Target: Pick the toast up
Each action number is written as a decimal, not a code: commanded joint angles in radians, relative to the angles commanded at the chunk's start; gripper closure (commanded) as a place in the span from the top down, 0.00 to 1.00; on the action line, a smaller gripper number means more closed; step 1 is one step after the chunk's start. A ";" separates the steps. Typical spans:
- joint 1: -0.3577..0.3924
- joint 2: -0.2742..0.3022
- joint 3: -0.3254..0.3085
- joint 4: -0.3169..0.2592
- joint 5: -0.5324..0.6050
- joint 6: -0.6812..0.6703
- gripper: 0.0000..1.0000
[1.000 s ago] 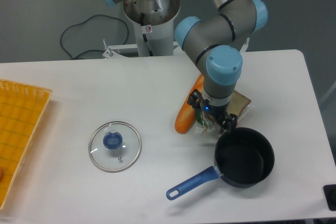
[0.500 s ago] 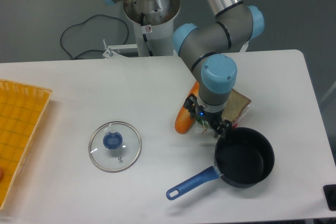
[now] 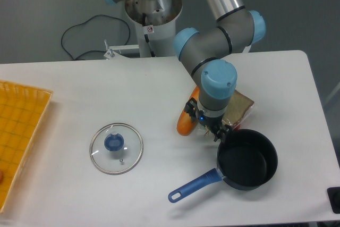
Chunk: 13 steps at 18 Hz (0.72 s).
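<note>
Arm (image 3: 218, 78) has shifted left, wrist bent down over toast (image 3: 242, 108).

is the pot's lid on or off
Off. The glass lid lies flat on the table, well apart from the open, empty black pot.

The white table (image 3: 69, 94) carries one speckled brown toast slice (image 3: 241, 107), one long orange carrot-like piece (image 3: 186, 122), one black saucepan with a blue handle (image 3: 247, 159), one round glass lid with a blue knob (image 3: 116, 148) and one yellow mesh tray (image 3: 18, 131).
</note>
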 joint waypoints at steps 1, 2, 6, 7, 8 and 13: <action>-0.002 -0.002 0.000 0.000 0.003 0.000 0.94; -0.002 -0.002 0.000 0.000 0.003 0.002 0.94; -0.002 -0.003 -0.009 0.000 0.005 0.029 0.93; -0.002 -0.003 -0.009 0.000 0.005 0.029 0.93; -0.002 -0.002 -0.009 -0.002 0.005 0.029 0.92; 0.000 -0.003 -0.011 -0.002 0.006 0.046 0.85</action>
